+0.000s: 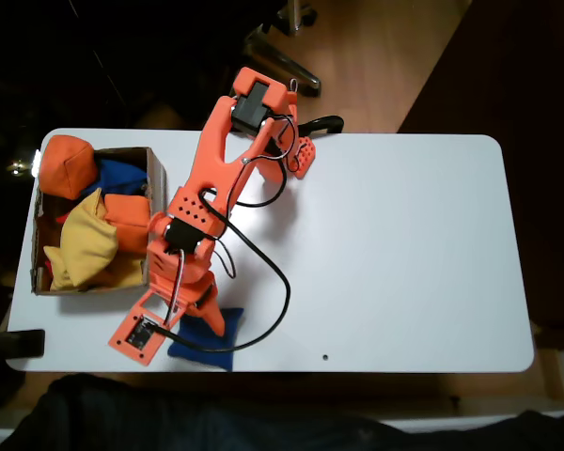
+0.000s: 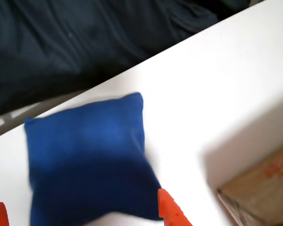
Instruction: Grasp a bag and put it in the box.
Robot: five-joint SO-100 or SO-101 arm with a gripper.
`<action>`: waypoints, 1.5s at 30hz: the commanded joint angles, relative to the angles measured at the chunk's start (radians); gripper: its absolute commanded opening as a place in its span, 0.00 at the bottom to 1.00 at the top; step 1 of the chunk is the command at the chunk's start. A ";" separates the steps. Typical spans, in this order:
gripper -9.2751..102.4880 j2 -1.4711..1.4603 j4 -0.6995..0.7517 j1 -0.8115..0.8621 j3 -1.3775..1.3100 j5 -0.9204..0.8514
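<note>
One royal-blue bag (image 2: 87,155) lies flat on the white desk (image 1: 404,244) near its front edge, just beside the box (image 1: 156,178), which already holds other beanbags. It looks soft, loose-filled and light, likely to sag and mould to a grip, so pinching across its plump middle seems safest. In the wrist view the fingers (image 2: 172,212) are spread, one tip at each side of the bag, not yet pinching it.

The orange arm (image 1: 211,202) reaches over the white counter (image 1: 404,254), its gripper (image 1: 199,315) directly above the blue bag (image 1: 211,340) near the front edge. The box (image 1: 155,174), at the counter's left end, contains orange, yellow and blue beanbags.
</note>
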 commanded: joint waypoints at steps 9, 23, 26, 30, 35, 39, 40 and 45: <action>0.64 -0.054 0.104 -0.012 -0.140 -0.006; 0.64 -0.184 0.149 -0.006 -0.282 -0.014; 0.64 -0.206 0.170 -0.006 -0.316 -0.014; 0.64 -0.230 0.221 -0.012 -0.374 -0.008; 0.64 -0.264 0.288 -0.017 -0.451 -0.003; 0.64 -0.287 0.314 -0.017 -0.486 -0.003; 0.64 -0.293 0.322 -0.018 -0.495 -0.002; 0.64 -0.344 0.379 -0.021 -0.569 0.002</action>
